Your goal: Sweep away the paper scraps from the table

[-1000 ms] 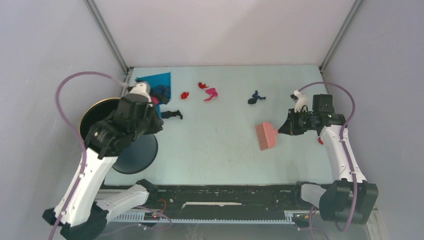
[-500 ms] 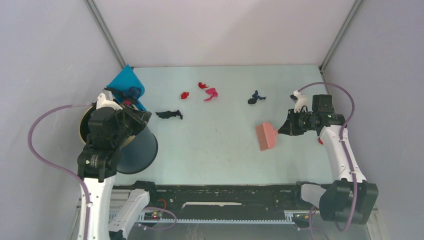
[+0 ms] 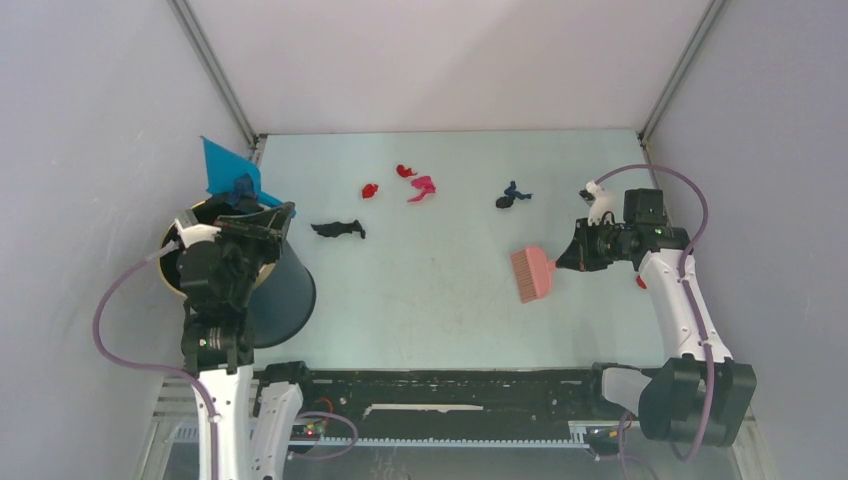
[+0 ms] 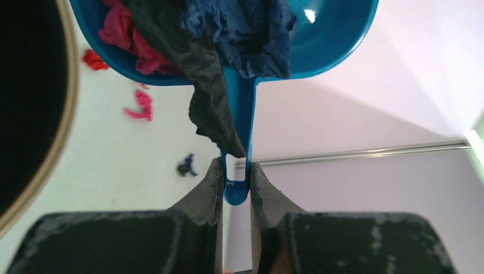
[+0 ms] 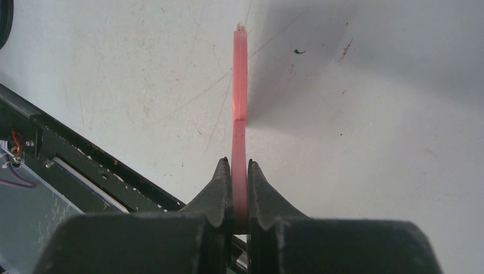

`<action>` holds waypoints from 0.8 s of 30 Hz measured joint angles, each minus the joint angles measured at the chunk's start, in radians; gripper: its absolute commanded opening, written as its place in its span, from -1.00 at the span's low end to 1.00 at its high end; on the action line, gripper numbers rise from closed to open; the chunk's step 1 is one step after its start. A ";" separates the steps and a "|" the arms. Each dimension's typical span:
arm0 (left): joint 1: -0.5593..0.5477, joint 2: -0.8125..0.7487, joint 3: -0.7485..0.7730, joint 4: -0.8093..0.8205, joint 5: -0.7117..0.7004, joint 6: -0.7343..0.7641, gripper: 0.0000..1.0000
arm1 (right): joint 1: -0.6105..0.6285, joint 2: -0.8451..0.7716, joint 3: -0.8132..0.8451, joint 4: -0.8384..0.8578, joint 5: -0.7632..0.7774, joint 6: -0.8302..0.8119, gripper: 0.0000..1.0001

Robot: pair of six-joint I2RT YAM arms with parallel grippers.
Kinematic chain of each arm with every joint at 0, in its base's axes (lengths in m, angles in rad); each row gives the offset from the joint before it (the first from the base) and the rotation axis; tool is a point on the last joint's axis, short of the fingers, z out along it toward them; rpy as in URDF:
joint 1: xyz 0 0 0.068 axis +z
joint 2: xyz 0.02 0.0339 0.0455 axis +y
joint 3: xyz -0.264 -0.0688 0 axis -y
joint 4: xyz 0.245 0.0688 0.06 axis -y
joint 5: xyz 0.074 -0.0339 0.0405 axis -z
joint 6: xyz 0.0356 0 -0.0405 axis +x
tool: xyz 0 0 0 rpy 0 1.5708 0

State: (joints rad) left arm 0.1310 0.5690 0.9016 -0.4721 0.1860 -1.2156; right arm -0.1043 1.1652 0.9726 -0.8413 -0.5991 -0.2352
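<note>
Blue plastic dustpan (image 3: 222, 165) is shown raised at the 10 o'clock corner of the pale mint-green table (image 3: 440, 320), close to the brass-coloured rim of a round black bin (image 3: 285, 297). Its thin handle is clamped between the narrowly closed fingers of the left gripper (image 4: 236, 171). Crumpled paper scraps (image 4: 228, 34), magenta, black and dark blue, are heaped in the pan, with the black one draped down along the handle.

More scraps are seen lying on the table. A black strip (image 3: 338, 229) is placed at 9 o'clock of centre. A red bit (image 3: 370, 189), a second red bit (image 3: 404, 170) and a magenta piece (image 3: 423, 187) are grouped toward 11 o'clock, and a dark blue piece (image 3: 511, 195) is found at 1 o'clock.

At 3 o'clock, a flat pink hand brush (image 3: 531, 272) is pinched by its handle in the right gripper (image 5: 239, 171). Whether its bristles are touching the table cannot be told.
</note>
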 measured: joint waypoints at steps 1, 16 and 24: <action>0.002 -0.013 -0.010 0.026 0.000 -0.030 -1.00 | 0.000 0.000 0.000 0.000 0.000 -0.001 -1.00; 0.007 -0.105 -0.248 0.343 -0.053 -0.481 -1.00 | 0.000 0.006 -0.003 -0.006 0.000 -0.003 -1.00; 0.007 -0.105 -0.297 0.499 -0.052 -0.621 -1.00 | 0.000 0.006 -0.003 -0.006 0.000 -0.005 -1.00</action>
State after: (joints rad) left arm 0.1383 0.4637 0.6044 0.0273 0.1337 -1.8366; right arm -0.1047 1.1709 0.9691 -0.8478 -0.5991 -0.2401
